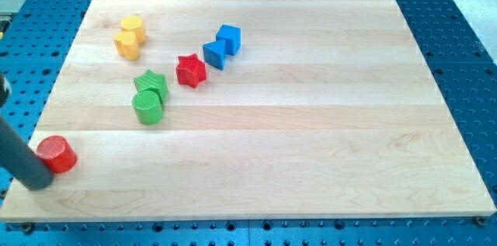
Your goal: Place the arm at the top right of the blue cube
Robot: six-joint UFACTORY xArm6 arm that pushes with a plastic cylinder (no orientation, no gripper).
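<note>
Pincer: we cannot tell any state; our arm ends in a dark rod.
Item 1: our tip (35, 183), at the desk's (326, 129) 8 o'clock corner, touching the red cylinder (57, 154) from that block's 7 o'clock.
Item 2: blue cube (229, 38), toward 11 o'clock of the desk's centre, well apart from our tip, which lies at its 8 o'clock.
Item 3: blue triangular block (214, 54), touching the cube at 7 o'clock.
Item 4: red star (190, 70), just beside it.
Item 5: green star (151, 84) touching green cylinder (147, 108).
Item 6: two yellow blocks (129, 36), touching, near 10 o'clock.
</note>
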